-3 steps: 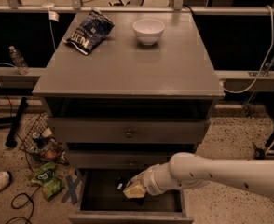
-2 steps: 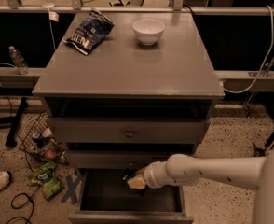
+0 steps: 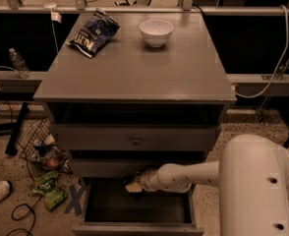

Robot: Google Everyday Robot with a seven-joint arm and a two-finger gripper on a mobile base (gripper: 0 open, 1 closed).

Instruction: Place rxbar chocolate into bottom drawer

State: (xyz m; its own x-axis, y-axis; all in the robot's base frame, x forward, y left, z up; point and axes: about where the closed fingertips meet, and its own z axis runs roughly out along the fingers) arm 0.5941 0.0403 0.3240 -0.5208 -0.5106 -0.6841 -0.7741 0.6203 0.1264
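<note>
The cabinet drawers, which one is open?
The bottom drawer, pulled out with its dark inside showing; the two upper drawers sit pushed in. The gripper hangs over its back part.

Matt grey painted wood bottom drawer (image 3: 134, 228) beneath hand (image 3: 133, 186); glossy bowl (image 3: 156, 31)

Open bottom drawer (image 3: 134, 227), end effector (image 3: 133, 185) over its rear, middle drawer front (image 3: 100, 167) close overhead

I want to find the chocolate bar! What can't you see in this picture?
The chocolate bar: in camera view, the pale block held in the gripper, which is over the open bottom drawer.
Drawer front: cut off by the bottom edge.
Drawer's back right corner: hidden by the arm.
</note>
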